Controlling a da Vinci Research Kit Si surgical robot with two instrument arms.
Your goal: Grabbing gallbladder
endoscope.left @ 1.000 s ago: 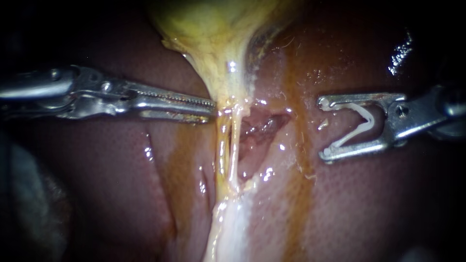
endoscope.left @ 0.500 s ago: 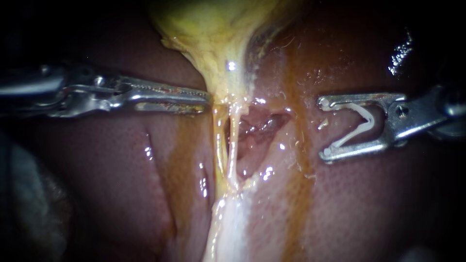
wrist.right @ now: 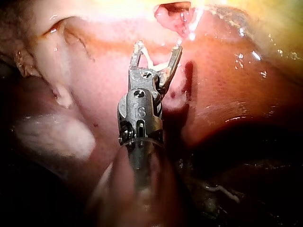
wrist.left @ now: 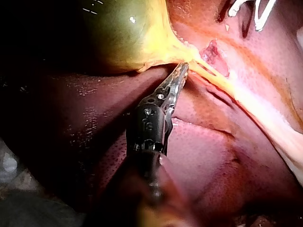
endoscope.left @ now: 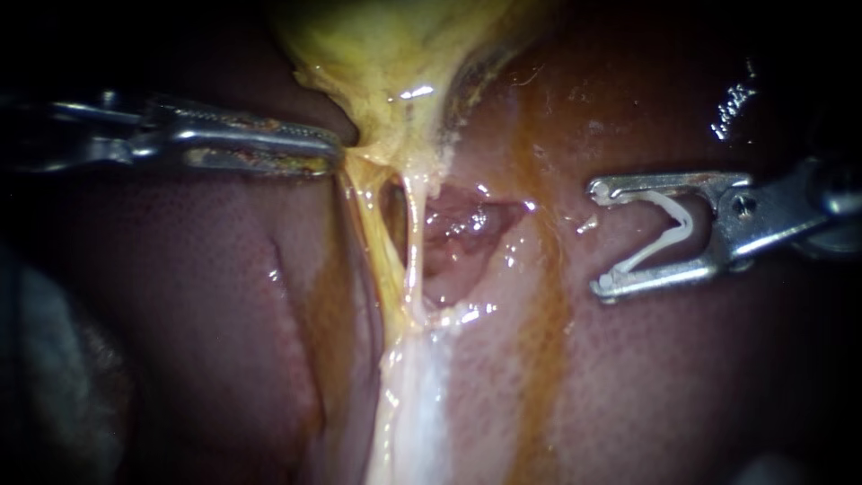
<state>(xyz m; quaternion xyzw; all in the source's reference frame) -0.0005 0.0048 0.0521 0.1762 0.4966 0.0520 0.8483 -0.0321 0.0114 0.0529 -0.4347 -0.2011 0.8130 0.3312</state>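
The yellow gallbladder (endoscope.left: 395,54) hangs down to a narrow neck. My left instrument (endoscope.left: 328,153) has its jaws shut on the left edge of that neck and holds it drawn up and to the left. In the left wrist view, the jaw tips (wrist.left: 182,71) bite the yellow tissue just under the greenish gallbladder (wrist.left: 128,38). Thin yellow strands (endoscope.left: 395,260) stretch taut from the grip down to the liver. My right instrument (endoscope.left: 600,238) stands well to the right, apart from the tissue, its wide jaws holding a white clip (endoscope.left: 673,220). The right wrist view shows this instrument (wrist.right: 158,47) and its clip (wrist.right: 154,61).
Reddish-brown liver (endoscope.left: 673,377) fills the field. A raw red pocket (endoscope.left: 458,233) lies open just right of the strands. A pale whitish band (endoscope.left: 413,395) runs down from them. Orange fluid streaks the liver (endoscope.left: 548,341).
My left instrument closed its jaws on the gallbladder neck and pulled up and left, dragging the neck with it and stretching the strands. The right instrument stayed still.
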